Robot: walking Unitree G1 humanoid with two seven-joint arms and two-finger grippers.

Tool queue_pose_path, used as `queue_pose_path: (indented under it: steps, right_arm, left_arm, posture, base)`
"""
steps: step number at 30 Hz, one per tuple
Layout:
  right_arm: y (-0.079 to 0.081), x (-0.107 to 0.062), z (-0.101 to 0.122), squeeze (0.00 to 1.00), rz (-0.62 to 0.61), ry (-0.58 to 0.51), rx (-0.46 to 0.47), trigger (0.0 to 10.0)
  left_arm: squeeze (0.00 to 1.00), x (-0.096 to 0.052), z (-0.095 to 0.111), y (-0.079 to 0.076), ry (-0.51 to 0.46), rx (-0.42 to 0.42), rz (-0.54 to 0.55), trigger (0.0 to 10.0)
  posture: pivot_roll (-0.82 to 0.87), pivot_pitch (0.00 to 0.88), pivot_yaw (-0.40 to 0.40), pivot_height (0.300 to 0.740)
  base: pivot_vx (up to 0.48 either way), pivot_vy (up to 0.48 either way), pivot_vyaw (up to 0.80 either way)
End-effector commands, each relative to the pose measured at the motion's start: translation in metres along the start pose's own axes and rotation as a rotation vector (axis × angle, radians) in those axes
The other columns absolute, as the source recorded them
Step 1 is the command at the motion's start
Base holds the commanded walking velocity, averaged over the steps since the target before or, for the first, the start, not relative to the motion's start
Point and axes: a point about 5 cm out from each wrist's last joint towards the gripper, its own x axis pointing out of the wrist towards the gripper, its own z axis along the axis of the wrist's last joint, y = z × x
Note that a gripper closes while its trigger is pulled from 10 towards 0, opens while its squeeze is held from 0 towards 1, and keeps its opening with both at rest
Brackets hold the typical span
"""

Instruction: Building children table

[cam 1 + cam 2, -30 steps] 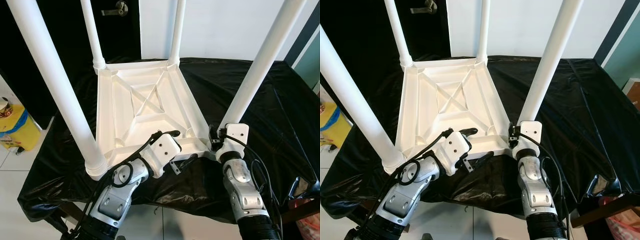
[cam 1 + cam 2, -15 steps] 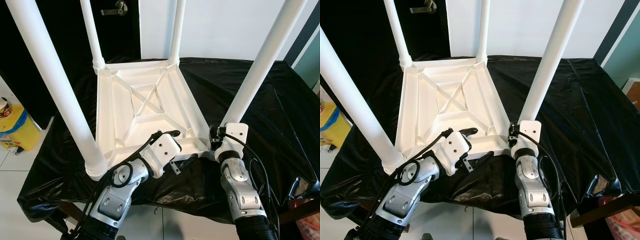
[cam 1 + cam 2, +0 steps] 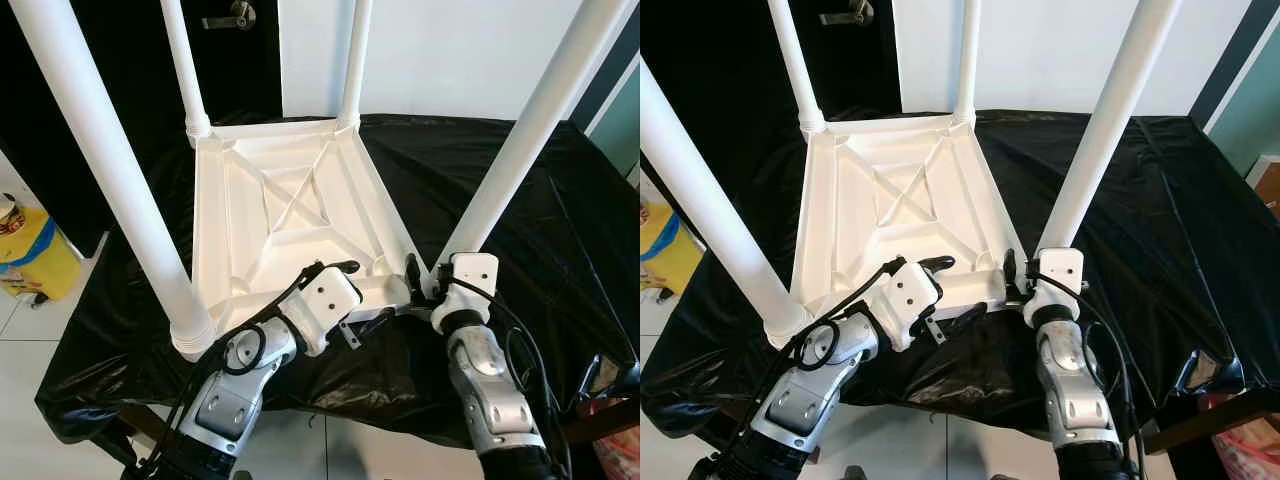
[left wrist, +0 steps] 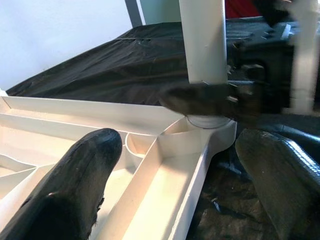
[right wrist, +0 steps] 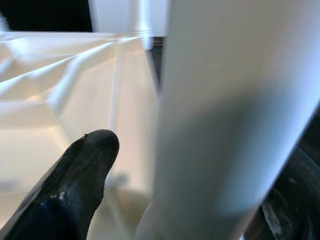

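Presently, the white moulded-plastic children's table [image 3: 285, 215] lies upside down on a glossy, wrinkled black plastic sheet [image 3: 520, 200], its ribbed underside braced by a cross and its four smooth round legs pointing upward. The left gripper [image 3: 352, 297] straddles the table's near rim, fingers spread, one inside the tray and one outside. The right gripper [image 3: 1012, 275] is open around the base of the near right white tubular leg [image 3: 520, 150], one black finger [image 5: 75, 185] on each side.
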Motion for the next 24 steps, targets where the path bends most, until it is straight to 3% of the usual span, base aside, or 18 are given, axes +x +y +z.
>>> queue_pose_path:
  steps: [1,9,10,17,24]
  right_arm:
    - [-0.002,-0.003,0.0,1.0,0.038,-0.012,0.013,10.0]
    - [-0.018,-0.003,-0.002,1.0,0.188,-0.002,-0.03,10.0]
    - [-0.022,-0.001,-0.002,0.0,0.237,0.003,-0.039,10.0]
    - [-0.035,0.015,0.004,0.0,0.36,0.018,-0.078,10.0]
    - [-0.028,0.03,0.003,0.0,0.497,0.045,-0.092,10.0]
  left_arm:
    - [0.0,-0.001,0.002,0.0,-0.002,-0.003,0.03,10.0]
    - [0.0,-0.001,0.001,0.001,0.003,-0.005,0.029,10.0]
    - [0.0,-0.001,0.001,0.002,0.005,-0.005,0.029,10.0]
    - [0.0,-0.003,0.001,0.004,0.009,-0.005,0.033,10.0]
    - [0.0,-0.004,0.002,0.005,0.012,0.0,0.033,10.0]
  posture:
    - [0.05,0.017,-0.066,0.74]
    - [0.04,0.032,-0.054,0.74]
    - [0.04,0.035,-0.052,0.74]
    - [0.05,0.043,-0.045,0.74]
    - [0.06,0.044,-0.045,0.74]
  base:
    - [0.0,0.0,0.0]
    - [0.0,0.0,0.0]
    - [0.0,0.0,0.0]
    - [0.0,0.0,0.0]
    - [0.0,0.0,0.0]
